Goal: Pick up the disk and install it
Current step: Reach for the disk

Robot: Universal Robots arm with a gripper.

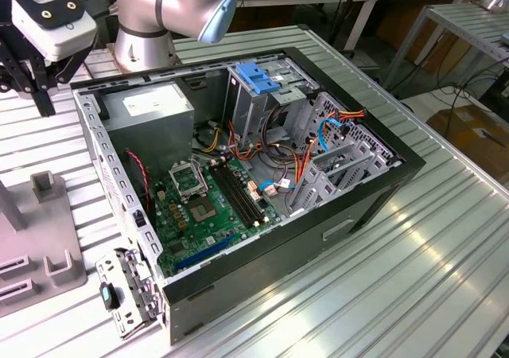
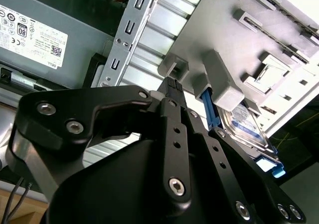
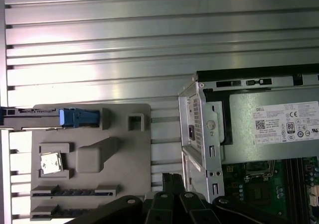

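Gripper (image 1: 30,95) beside the fixture (image 3: 124,149), disk (image 2: 246,127) not yet taken.

In the exterior view the gripper hung at about 10 o'clock from the open computer case (image 1: 382,183), over the ribbed table (image 1: 445,278). It was clenched, and the disk was not in it. In both wrist views the disk stood on 1 long edge in a slot of the grey fixture, blue frame showing, its long axis parallel to the table's ribs. By my reading, the fixture lay toward 6 o'clock from the gripper and 8 o'clock from the case, putting the disk near the gripper, untouched, and well apart from the case.
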